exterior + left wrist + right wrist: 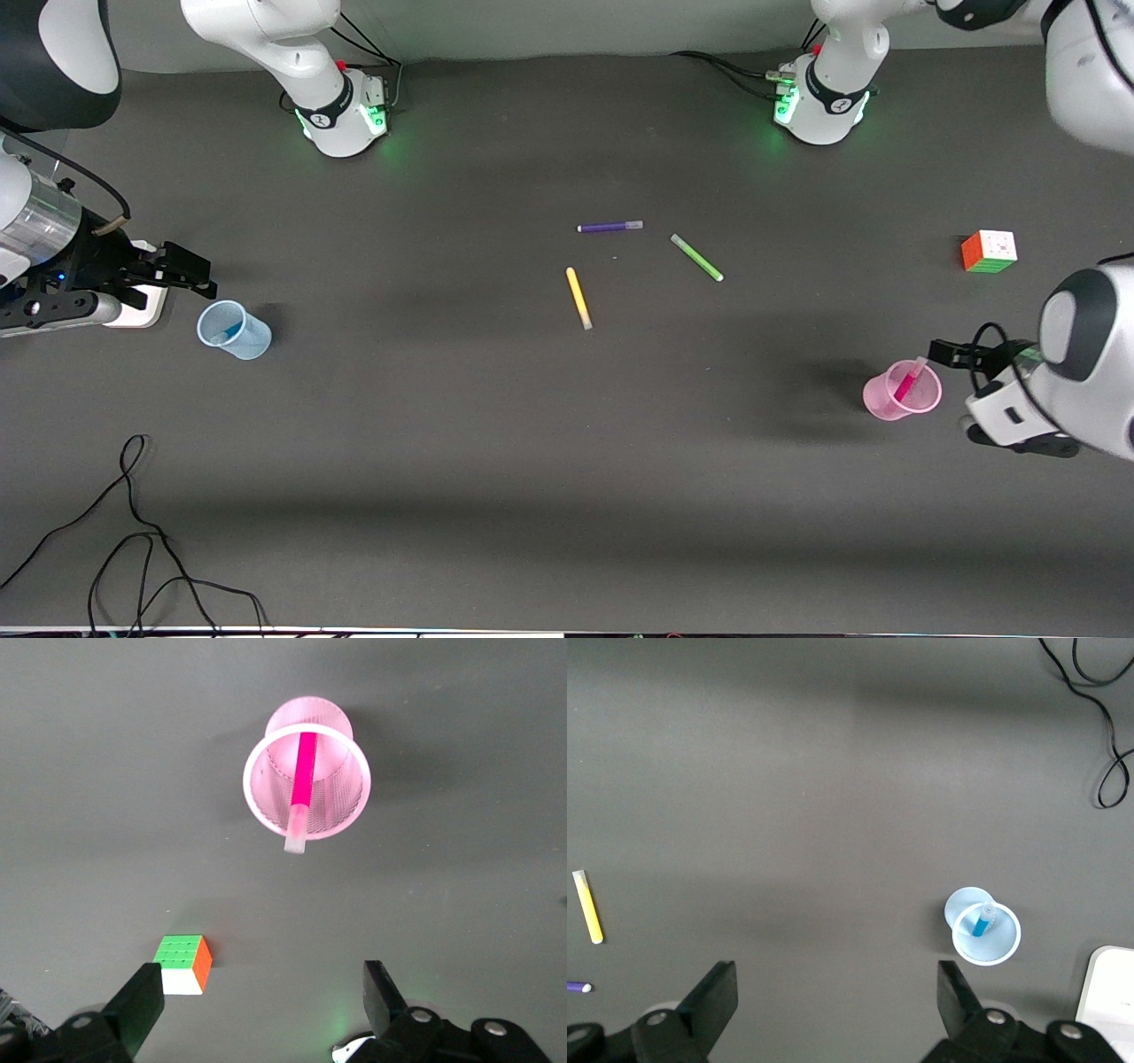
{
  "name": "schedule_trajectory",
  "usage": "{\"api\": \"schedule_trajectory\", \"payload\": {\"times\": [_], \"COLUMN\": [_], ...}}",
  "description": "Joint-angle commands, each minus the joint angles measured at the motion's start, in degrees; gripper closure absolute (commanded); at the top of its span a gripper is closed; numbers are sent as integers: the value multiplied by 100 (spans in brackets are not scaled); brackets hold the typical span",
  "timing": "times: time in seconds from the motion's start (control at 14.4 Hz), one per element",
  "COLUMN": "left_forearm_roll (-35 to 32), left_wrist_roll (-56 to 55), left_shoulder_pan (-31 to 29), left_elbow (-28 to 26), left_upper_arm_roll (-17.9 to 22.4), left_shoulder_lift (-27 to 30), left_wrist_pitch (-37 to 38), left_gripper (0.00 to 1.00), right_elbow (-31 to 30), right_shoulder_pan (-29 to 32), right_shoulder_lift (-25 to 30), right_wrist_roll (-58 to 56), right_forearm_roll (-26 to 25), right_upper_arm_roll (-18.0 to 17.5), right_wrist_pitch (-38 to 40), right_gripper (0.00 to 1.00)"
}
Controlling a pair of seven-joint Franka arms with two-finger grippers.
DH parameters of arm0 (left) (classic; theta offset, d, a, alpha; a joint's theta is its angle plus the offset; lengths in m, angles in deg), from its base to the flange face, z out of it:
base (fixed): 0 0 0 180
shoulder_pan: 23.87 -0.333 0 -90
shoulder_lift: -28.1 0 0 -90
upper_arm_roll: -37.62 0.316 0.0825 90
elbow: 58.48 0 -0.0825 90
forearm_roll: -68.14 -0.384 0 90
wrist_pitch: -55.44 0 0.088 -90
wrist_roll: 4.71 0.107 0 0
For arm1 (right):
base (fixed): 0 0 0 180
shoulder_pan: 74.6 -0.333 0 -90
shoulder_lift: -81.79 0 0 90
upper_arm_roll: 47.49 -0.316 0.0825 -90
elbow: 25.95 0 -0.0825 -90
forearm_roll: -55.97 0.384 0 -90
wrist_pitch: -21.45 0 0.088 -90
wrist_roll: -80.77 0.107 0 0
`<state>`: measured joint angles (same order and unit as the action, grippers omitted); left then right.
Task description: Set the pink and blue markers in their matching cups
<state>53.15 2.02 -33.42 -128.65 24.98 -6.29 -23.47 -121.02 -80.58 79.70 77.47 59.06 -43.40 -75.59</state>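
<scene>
The pale blue cup [251,341] stands upright toward the right arm's end of the table, with the blue marker [230,333] inside it. The pale pink cup [881,400] stands upright toward the left arm's end, with the pink marker [908,381] leaning in it, pale cap end over the rim. My right gripper [173,268] is open and empty over the table beside the blue cup. My left gripper [952,353] is open and empty beside the pink cup. The left wrist view shows the pink cup [257,806] and pink marker [303,780]. The right wrist view shows the blue cup [1005,948] and blue marker [982,921].
A purple marker [609,227], a green marker [696,257] and a yellow marker [578,298] lie mid-table. A colour cube [989,251] sits near the left arm's end. Black cables [133,532] lie near the front edge. A white block [146,308] lies under the right gripper.
</scene>
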Motion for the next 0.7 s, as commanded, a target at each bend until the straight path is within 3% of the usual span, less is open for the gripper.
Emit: {"api": "schedule_trajectory", "payload": {"times": [0.0, 0.35, 0.63], "left_forearm_roll": [370, 847, 1234], "left_wrist_roll": [-93, -111, -207], "left_shoulder_pan": [6, -38, 206], "left_elbow": [-688, -2357, -2492], "left_upper_arm_roll": [-2, 33, 225], "left_shoulder_lift": [974, 2354, 2839], "left_wrist_pitch": [-491, -1872, -1778], "left_gripper": [0, 0, 0], "right_elbow": [130, 261, 253], "right_shoulder_pan": [44, -17, -17], "right_shoulder_lift": [-72, -81, -81], "right_wrist_roll": [48, 84, 84], "right_forearm_roll": [-81, -169, -169], "right_upper_arm_roll": [-39, -92, -92], "right_wrist_pitch": [81, 63, 80], "right_gripper": [0, 0, 0]}}
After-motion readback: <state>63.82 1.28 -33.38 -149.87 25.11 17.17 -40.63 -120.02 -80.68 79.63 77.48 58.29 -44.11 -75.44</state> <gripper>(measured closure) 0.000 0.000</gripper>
